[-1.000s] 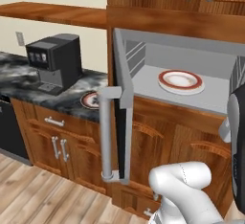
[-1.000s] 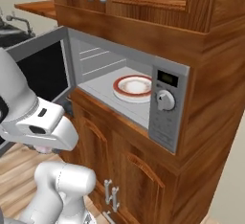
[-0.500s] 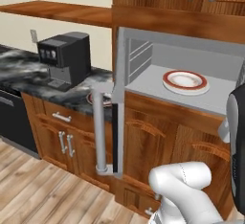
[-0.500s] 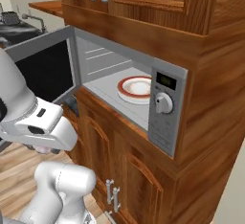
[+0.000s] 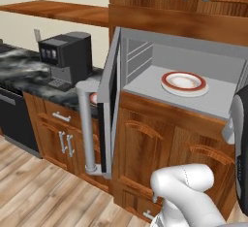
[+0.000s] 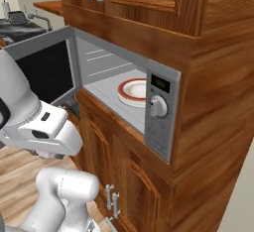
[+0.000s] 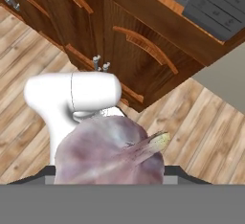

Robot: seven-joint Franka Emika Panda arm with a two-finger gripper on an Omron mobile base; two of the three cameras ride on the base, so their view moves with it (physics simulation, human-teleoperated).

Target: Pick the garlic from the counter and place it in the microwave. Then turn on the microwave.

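Note:
The garlic (image 7: 106, 152), a whitish-pink bulb with a pointed stem tip, sits large at the bottom of the hand view, and my gripper (image 7: 111, 173) is shut on it, its fingertips hidden behind the bulb. In the right base view a pinkish bit of the garlic (image 6: 47, 154) shows under the hand, low and left of the microwave (image 6: 159, 122). The microwave (image 5: 193, 71) stands with its door (image 5: 109, 105) swung open to the left. The dark marble counter (image 5: 22, 71) lies at the left.
A red-rimmed plate (image 5: 184, 83) lies inside the microwave's cavity. The round knob (image 6: 158, 107) is on the panel at the right. A black coffee machine (image 5: 65, 56) stands on the counter; another plate (image 5: 93, 98) peeks from behind the door. Wooden cabinets sit below and above.
The whole picture has shifted in both base views, so the base has moved. The arm keeps the same pose against it, and the microwave door stays open.

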